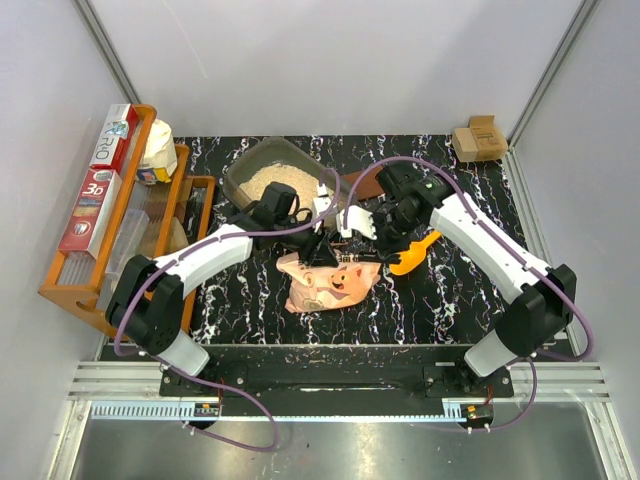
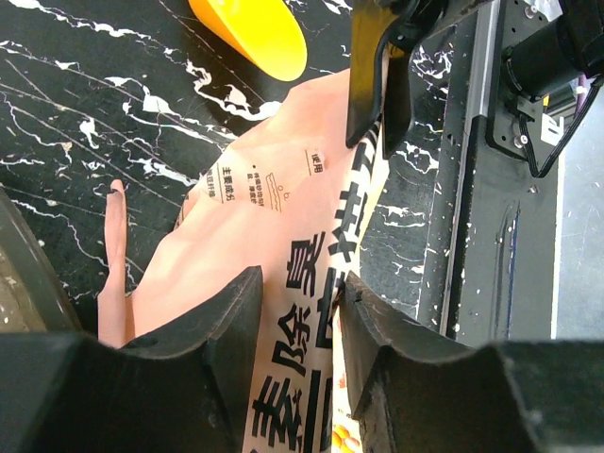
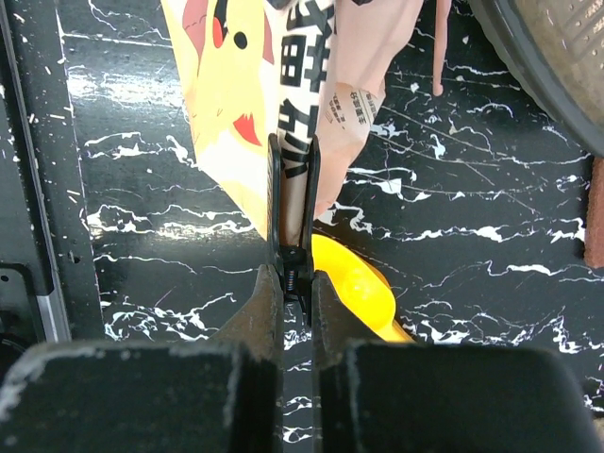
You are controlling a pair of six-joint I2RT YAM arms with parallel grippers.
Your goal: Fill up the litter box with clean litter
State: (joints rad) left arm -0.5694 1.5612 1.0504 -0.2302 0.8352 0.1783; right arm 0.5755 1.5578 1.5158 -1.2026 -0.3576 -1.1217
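Observation:
The litter box (image 1: 245, 165) stands at the back left of the mat with pale clean litter (image 1: 275, 180) in it; its rim shows in the right wrist view (image 3: 557, 75). A pink cartoon-printed bag (image 1: 325, 282) lies in front of it. My right gripper (image 3: 297, 278) is shut on a black clip (image 3: 293, 203) clamped on the bag's (image 3: 359, 57) folded top. The left gripper (image 2: 297, 307) stands with its jaws a little apart on either side of the bag's printed strip (image 2: 302, 283), next to that clip (image 2: 377, 85). A yellow scoop (image 1: 415, 255) lies right of the bag.
An orange wooden rack (image 1: 60, 290) with boxes and a bag stands along the left edge. A small cardboard box (image 1: 478, 138) sits at the back right corner. A brown piece (image 1: 365, 185) lies right of the litter box. The arms' metal base rail (image 2: 481, 189) runs close by.

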